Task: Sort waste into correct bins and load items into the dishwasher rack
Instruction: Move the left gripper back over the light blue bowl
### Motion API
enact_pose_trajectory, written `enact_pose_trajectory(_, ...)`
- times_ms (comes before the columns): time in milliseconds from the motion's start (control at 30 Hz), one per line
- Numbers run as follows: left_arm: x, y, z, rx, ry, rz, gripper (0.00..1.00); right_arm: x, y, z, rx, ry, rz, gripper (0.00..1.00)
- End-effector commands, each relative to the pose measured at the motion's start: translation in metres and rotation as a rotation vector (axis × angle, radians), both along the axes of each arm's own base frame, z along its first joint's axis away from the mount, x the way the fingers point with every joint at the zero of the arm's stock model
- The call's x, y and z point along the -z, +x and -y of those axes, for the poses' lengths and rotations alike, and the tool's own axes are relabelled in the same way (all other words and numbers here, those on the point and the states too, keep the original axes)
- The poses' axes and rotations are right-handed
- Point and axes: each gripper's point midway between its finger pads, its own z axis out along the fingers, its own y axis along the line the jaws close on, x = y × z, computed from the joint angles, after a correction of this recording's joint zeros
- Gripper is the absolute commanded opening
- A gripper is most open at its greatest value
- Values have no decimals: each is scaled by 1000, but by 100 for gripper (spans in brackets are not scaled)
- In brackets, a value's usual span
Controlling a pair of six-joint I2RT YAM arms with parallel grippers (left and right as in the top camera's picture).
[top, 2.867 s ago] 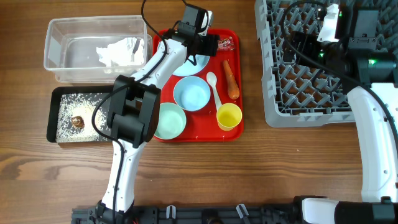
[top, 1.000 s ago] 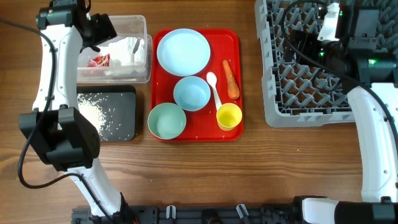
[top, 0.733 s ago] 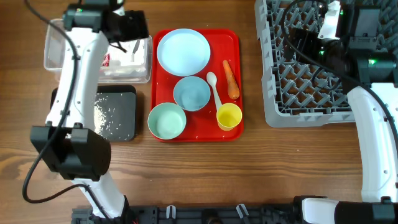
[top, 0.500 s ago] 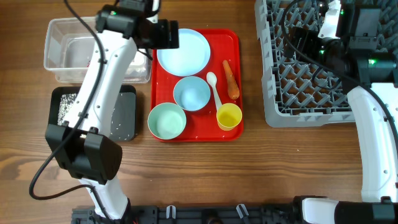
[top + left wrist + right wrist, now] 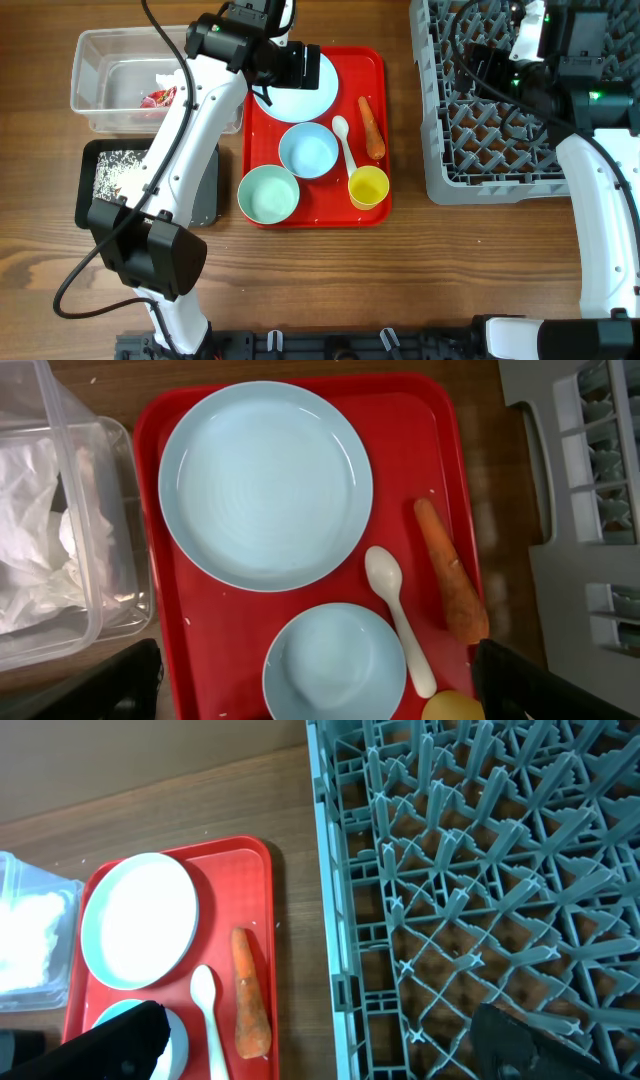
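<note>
My left gripper [image 5: 298, 66] hangs open and empty over the light blue plate [image 5: 265, 485] at the back of the red tray [image 5: 378, 70]. In front of the plate are a light blue bowl [image 5: 308, 150], a white spoon [image 5: 346, 143], an orange carrot piece [image 5: 371, 127], a yellow cup [image 5: 368, 187] and a mint green bowl [image 5: 268, 193]. The clear tub [image 5: 100, 95] holds a red-and-white wrapper [image 5: 158, 98] and a crumpled napkin [image 5: 35, 550]. White crumbs lie in the black tray [image 5: 110, 175]. My right gripper [image 5: 488, 68] is open and empty above the grey dishwasher rack [image 5: 480, 130].
The left arm reaches across the tub's right end and the black tray, hiding parts of both. A strip of bare wood separates the red tray from the rack's left wall [image 5: 330, 920]. Upright pegs fill the rack.
The left arm has swung right from the clear tub to above the plate, its jaws opening wider and leaving the wrapper in the tub. The right arm has not moved.
</note>
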Motion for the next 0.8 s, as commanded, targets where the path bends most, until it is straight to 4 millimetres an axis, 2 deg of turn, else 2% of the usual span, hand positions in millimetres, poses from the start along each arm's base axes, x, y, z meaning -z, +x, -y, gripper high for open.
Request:
enact_pose_trajectory(0, -2, -3, 7, 35, -31, -4, 99, -6, 7, -3, 1, 8, 26, 100)
enact_pose_trajectory(133, 4, -6, 7, 37, -22, -30, 100, -5, 8, 10, 52, -45, 29, 100)
enact_pose_trajectory(233, 8, -9, 14, 52, -18, -41, 100, -6, 9, 10, 52, -44, 33, 100)
enact_pose_trajectory(467, 22, -31, 34, 110, 12, -112, 100, -6, 9, 8, 46, -33, 33, 100)
enact_pose_trajectory(633, 21, -52, 65, 331, -34, -125, 100, -6, 9, 8, 45, -33, 31, 100)
enact_pose_trajectory(767, 30, -66, 69, 359, -21, -171, 100, -6, 8, 8, 45, -34, 29, 100)
